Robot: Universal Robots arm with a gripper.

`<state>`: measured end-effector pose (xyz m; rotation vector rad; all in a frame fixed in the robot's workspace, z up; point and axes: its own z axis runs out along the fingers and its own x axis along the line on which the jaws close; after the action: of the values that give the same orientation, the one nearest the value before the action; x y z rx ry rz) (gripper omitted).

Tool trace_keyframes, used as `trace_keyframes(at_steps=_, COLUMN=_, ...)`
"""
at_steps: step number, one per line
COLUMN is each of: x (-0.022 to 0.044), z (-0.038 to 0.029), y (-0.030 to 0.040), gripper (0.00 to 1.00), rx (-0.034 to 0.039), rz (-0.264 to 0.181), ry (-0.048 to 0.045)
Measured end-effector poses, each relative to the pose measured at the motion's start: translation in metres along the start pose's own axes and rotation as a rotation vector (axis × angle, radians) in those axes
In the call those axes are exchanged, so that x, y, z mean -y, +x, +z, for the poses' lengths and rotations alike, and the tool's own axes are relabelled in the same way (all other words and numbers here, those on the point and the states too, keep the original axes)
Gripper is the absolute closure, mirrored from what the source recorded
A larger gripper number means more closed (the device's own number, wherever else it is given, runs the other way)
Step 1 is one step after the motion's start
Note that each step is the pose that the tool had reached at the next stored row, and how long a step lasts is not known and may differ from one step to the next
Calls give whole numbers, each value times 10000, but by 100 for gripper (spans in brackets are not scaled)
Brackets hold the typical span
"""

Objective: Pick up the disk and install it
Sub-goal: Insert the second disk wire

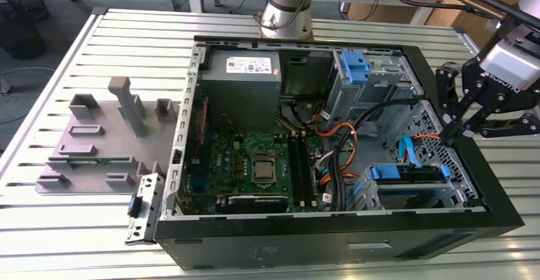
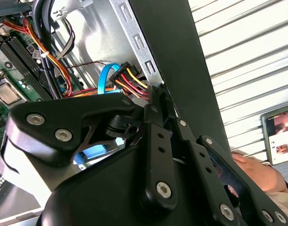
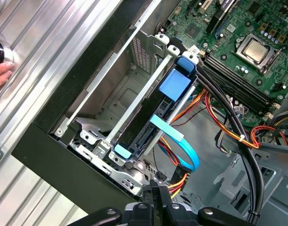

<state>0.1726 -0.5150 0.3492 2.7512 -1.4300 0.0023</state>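
Left to right in the exterior view: your computer case (image 1: 279,242) lies open mid-frame, and the disk (image 1: 408,173) sits in its lower-right drive cage, blue carrier showing, its face hidden. At the right edge, your gripper (image 1: 456,138) has fingers pinched together on the red-and-yellow power connector (image 2: 129,80). A person's hand (image 3: 1,75) rests outside the case.
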Motion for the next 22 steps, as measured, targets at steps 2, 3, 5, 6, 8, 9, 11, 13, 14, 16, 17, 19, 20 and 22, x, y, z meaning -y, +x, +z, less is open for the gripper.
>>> trace_keyframes(at_steps=2, x=0, z=-15, y=0, gripper=83, rx=-1, rz=0, ry=-1)
trace_keyframes(at_steps=3, x=-1, z=-25, y=1, gripper=83, rx=-2, rz=0, ry=-1)
trace_keyframes(at_steps=5, x=-1, z=-34, y=1, gripper=83, rx=0, rz=0, ry=1)
trace_keyframes(at_steps=6, x=-3, z=-34, y=0, gripper=83, rx=-1, rz=-2, ry=3)
trace_keyframes(at_steps=8, x=-32, z=-35, y=-21, gripper=83, rx=-30, rz=1, ry=38)
trace_keyframes(at_steps=9, x=-53, z=-35, y=-36, gripper=83, rx=-43, rz=3, ry=57)
trace_keyframes(at_steps=11, x=-90, z=-33, y=-61, gripper=83, rx=-58, rz=3, ry=78)
trace_keyframes(at_steps=13, x=-122, z=-32, y=-84, gripper=83, rx=-61, rz=5, ry=85)
trace_keyframes(at_steps=14, x=-137, z=-31, y=-94, gripper=83, rx=-62, rz=6, ry=86)
trace_keyframes(at_steps=16, x=-162, z=-29, y=-112, gripper=83, rx=-64, rz=9, ry=86)
trace_keyframes(at_steps=17, x=-172, z=-27, y=-116, gripper=83, rx=-64, rz=15, ry=85)
trace_keyframes(at_steps=19, x=-180, z=-25, y=-112, gripper=83, rx=-71, rz=66, ry=79)
trace_keyframes(at_steps=20, x=-183, z=-22, y=-109, gripper=83, rx=-67, rz=140, ry=78)
trace_keyframes(at_steps=22, x=-185, z=-17, y=-106, gripper=83, rx=-59, rz=373, ry=72)
